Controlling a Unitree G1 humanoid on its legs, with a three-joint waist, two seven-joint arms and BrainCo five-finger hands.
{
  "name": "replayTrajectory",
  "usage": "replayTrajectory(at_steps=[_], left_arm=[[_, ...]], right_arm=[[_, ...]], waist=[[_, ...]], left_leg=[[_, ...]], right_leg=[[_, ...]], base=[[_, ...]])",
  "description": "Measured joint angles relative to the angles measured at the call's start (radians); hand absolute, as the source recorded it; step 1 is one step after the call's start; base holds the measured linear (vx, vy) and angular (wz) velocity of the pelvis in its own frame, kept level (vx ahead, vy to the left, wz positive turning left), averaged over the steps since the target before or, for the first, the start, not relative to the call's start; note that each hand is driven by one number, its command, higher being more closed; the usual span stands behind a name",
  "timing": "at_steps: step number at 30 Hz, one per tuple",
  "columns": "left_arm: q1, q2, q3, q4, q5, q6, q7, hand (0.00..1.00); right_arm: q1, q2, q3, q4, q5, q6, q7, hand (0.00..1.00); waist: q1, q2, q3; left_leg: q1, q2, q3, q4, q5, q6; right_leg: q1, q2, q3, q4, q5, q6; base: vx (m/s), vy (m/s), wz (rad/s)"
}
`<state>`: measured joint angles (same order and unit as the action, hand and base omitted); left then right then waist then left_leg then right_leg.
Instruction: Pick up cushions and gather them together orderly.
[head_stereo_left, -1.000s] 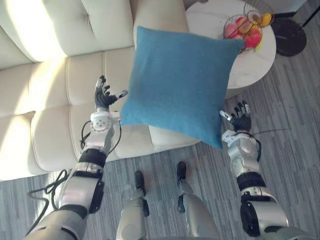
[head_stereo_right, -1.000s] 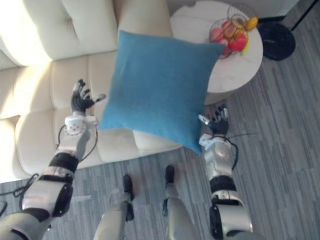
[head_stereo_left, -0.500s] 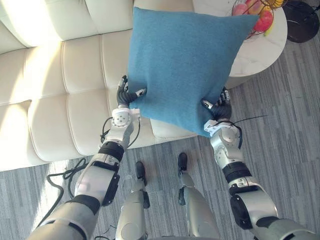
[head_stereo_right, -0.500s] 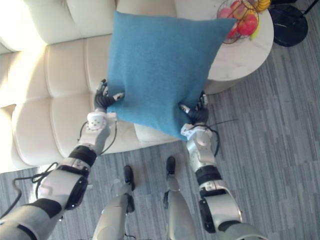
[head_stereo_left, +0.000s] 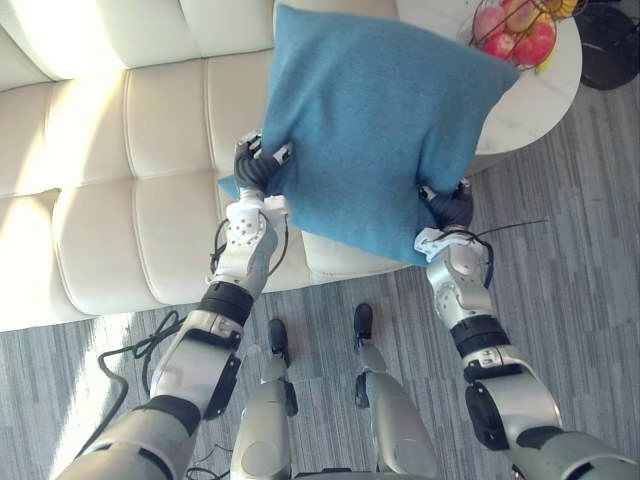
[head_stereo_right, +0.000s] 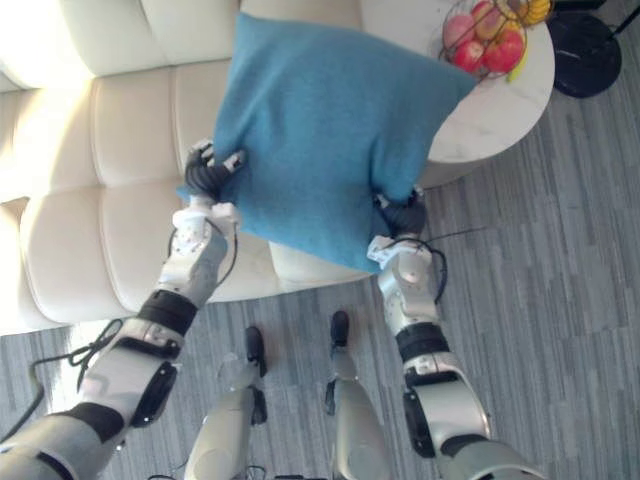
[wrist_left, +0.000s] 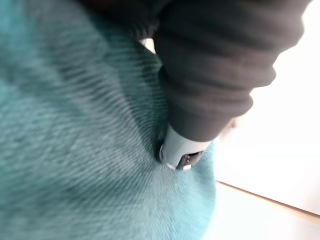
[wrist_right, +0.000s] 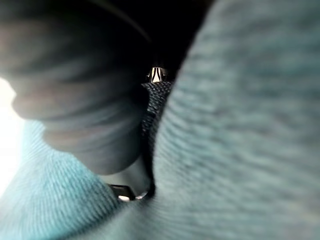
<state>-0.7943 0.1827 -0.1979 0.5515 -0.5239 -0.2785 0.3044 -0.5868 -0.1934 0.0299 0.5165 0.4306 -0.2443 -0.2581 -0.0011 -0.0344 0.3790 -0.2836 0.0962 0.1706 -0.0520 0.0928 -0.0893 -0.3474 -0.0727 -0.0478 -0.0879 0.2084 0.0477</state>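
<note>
Left eye view: both robot hands clamp one blue cushion in the air over the sofa's right end.

From my station I see the left robot hand (head_stereo_left: 256, 172) with its fingers curled round the lower left corner of the blue cushion (head_stereo_left: 380, 130), thumb on the front face. In the left wrist view the thumb digs into the cloth. The right robot hand (head_stereo_left: 447, 207) grips the cushion's lower right edge, and its wrist view shows the fabric bunched in a crease against the hand. The cushion hangs tilted between the two hands, clear of the seat, above the front edge of the cream sofa (head_stereo_left: 120, 150) at its right end. Past the cushion's upper right corner stands a round white side table (head_stereo_left: 530, 100), with a wire fruit basket (head_stereo_left: 515, 30) near its far edge. Grey striped floor (head_stereo_left: 580, 300) lies beside the table.
</note>
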Motion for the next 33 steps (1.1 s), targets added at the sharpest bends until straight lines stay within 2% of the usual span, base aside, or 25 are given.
replayTrajectory(at_steps=[4,7,11,16,22,24,25,27,29,31,33], left_arm=[[0.192,-0.003,-0.058,-0.202,0.002,0.0,0.0,1.0],[0.343,-0.004,-0.082,-0.303,0.003,-0.002,0.0,1.0],[0.533,-0.004,-0.11,-0.41,0.014,-0.001,-0.003,1.0],[0.752,-0.005,-0.134,-0.554,0.014,-0.002,-0.03,1.0],[0.874,-0.01,-0.162,-0.656,0.014,-0.021,-0.046,1.0],[0.889,-0.01,-0.18,-0.659,0.014,-0.025,-0.047,1.0],[0.887,-0.01,-0.188,-0.659,0.014,-0.028,-0.047,1.0],[0.887,-0.011,-0.193,-0.656,0.014,-0.031,-0.047,1.0],[0.887,-0.012,-0.194,-0.655,0.014,-0.031,-0.047,1.0],[0.884,-0.023,-0.206,-0.634,0.013,-0.042,-0.047,1.0],[0.885,-0.022,-0.208,-0.614,0.011,-0.041,-0.047,1.0]], right_arm=[[0.212,0.023,0.014,-0.179,-0.052,0.004,0.0,1.0],[0.347,0.038,0.015,-0.292,-0.114,0.004,0.001,1.0],[0.49,0.042,0.024,-0.407,-0.158,0.006,0.022,1.0],[0.677,0.044,0.051,-0.551,-0.196,0.001,0.049,1.0],[0.77,0.038,0.068,-0.583,-0.204,-0.005,0.059,1.0],[0.788,0.033,0.072,-0.58,-0.227,-0.006,0.059,1.0],[0.788,0.031,0.072,-0.578,-0.233,-0.006,0.059,1.0],[0.787,0.026,0.072,-0.574,-0.233,-0.006,0.054,1.0],[0.784,0.028,0.071,-0.567,-0.234,-0.006,0.049,1.0],[0.769,0.016,0.069,-0.543,-0.235,-0.007,0.034,1.0],[0.73,0.014,0.069,-0.507,-0.235,-0.007,0.02,1.0]], waist=[[-0.001,0.002,-0.005],[-0.002,0.002,-0.018],[0.003,0.016,-0.081],[0.005,0.03,-0.201],[0.008,0.059,-0.273],[0.008,0.067,-0.284],[0.007,0.071,-0.287],[0.011,0.079,-0.292],[0.01,0.082,-0.296],[0.003,0.081,-0.297],[0.004,0.08,-0.297]], left_leg=[[0.068,0.001,-0.026,-0.008,-0.004,-0.003],[0.112,-0.003,-0.047,-0.008,-0.011,-0.003],[0.145,-0.003,-0.064,-0.008,-0.018,-0.003],[0.193,-0.003,-0.073,-0.013,-0.033,-0.01],[0.259,-0.005,-0.091,-0.006,-0.047,-0.012],[0.233,-0.008,-0.129,0.064,-0.083,-0.014],[0.184,-0.009,-0.166,0.149,-0.11,-0.017],[0.124,-0.004,-0.197,0.211,-0.138,-0.019],[0.098,0.033,-0.122,0.211,-0.152,-0.011],[0.067,0.097,0.042,0.227,-0.143,0.004],[0.035,0.112,0.113,0.252,-0.129,0.023]], right_leg=[[0.081,0.005,-0.005,0.0,-0.016,0.018],[0.141,-0.002,-0.018,-0.001,-0.048,0.013],[0.184,-0.004,-0.033,-0.001,-0.064,0.008],[0.236,-0.003,-0.046,-0.001,-0.088,0.005],[0.317,-0.004,-0.062,-0.001,-0.11,0.009],[0.352,-0.009,-0.104,0.0,-0.125,0.01],[0.361,-0.01,-0.141,0.0,-0.126,0.009],[0.364,-0.008,-0.2,0.0,-0.124,0.006],[0.367,-0.013,-0.252,0.0,-0.121,0.003],[0.36,-0.042,-0.318,0.0,-0.12,0.004],[0.342,-0.065,-0.324,0.0,-0.117,0.008]], base=[[0.04,0.001,0.19],[0.0,0.009,0.27],[0.01,0.0,0.15],[0.02,0.002,0.05],[0.01,-0.001,0.1],[-0.05,0.011,0.55],[-0.05,0.008,0.62],[-0.1,0.011,0.83],[-0.09,0.005,0.94],[-0.05,0.078,0.91],[-0.05,0.146,0.34]])
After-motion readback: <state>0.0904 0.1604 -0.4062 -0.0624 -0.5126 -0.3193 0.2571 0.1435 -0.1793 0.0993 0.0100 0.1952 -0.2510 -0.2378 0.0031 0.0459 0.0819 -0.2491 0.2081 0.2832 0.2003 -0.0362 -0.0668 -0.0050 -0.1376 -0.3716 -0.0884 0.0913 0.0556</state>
